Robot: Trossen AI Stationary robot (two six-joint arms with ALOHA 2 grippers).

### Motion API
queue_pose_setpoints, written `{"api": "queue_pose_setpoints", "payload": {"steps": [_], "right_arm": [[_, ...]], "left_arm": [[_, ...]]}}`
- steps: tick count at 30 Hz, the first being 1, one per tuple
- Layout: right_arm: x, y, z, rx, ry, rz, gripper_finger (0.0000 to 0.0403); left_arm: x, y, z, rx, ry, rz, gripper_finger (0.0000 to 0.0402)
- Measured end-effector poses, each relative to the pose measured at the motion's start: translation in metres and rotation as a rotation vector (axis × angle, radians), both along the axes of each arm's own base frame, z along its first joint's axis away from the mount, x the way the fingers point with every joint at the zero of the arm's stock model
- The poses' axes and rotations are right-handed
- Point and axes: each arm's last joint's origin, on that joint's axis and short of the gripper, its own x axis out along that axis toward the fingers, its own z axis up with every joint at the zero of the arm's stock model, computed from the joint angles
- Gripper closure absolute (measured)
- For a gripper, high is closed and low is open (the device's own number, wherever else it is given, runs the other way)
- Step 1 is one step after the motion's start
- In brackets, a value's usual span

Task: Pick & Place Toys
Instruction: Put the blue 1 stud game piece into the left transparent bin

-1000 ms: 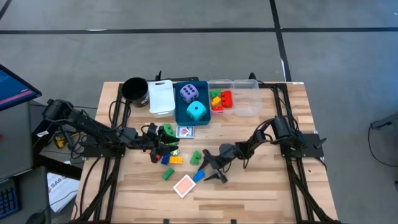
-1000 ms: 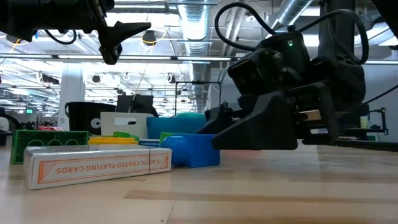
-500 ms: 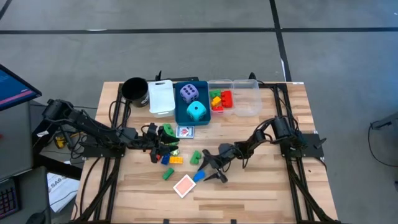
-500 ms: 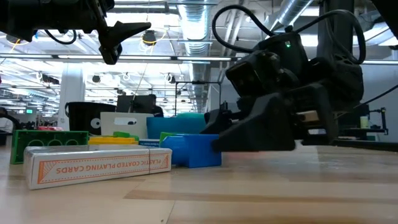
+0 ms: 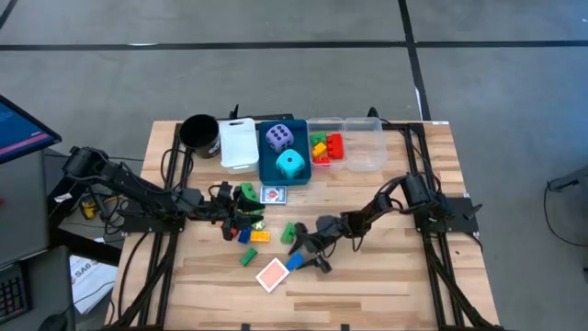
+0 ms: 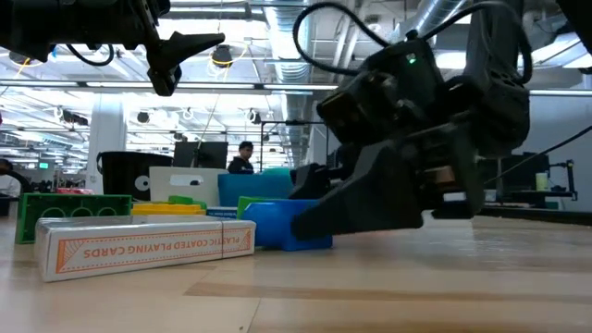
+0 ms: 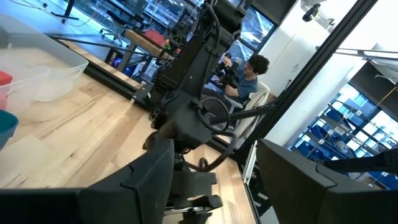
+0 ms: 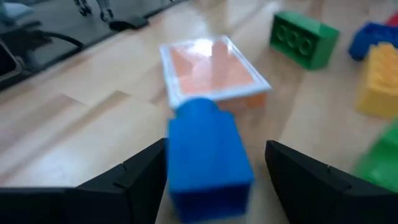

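A blue brick [image 8: 208, 158] lies flat on the table, also in the high view [image 5: 295, 261]. My right gripper [image 8: 216, 144] is open, low over the table [image 5: 307, 255], with one finger on either side of the brick and a gap showing on only one side. Just beyond the brick lies a red-backed card deck [image 8: 214, 68], and farther off a green brick [image 8: 305, 38]. My left gripper [image 5: 237, 219] is open and empty, held above a cluster of green, yellow and blue bricks [image 5: 255, 230]. It shows high up in the low view [image 6: 180, 51].
At the far edge stand a black cup [image 5: 198, 131], a white bin [image 5: 239, 142], a blue bin [image 5: 267, 165] holding the purple and cyan dice, and a clear bin [image 5: 363, 147] with several bricks. A second card deck [image 5: 274, 195] lies before the blue bin.
My right gripper has slid low over the table toward its left edge, so its open fingers now reach around the blue brick. My left gripper has kept still.
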Motion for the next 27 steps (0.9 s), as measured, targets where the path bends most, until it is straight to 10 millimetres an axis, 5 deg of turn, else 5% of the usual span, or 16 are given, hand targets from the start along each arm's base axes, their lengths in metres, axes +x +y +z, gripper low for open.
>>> {"api": "queue_pose_setpoints", "payload": {"steps": [9, 21, 27], "right_arm": [[0.0001, -0.0032, -0.0015, -0.005, 0.019, -0.009, 0.0147], [0.0001, -0.0026, -0.0015, 0.0, 0.022, -0.004, 0.0278], [-0.0007, 0.0007, -0.0004, 0.041, 0.028, 0.007, 0.0269]], "left_arm": [[0.0, 0.0001, 0.0, -0.001, 0.0, 0.003, 0.0179], [0.0, 0.0, 0.0, -0.001, 0.0, 0.002, 0.0179], [0.0, 0.0, 0.0, 0.0, 0.0, 0.002, 0.0179]]}}
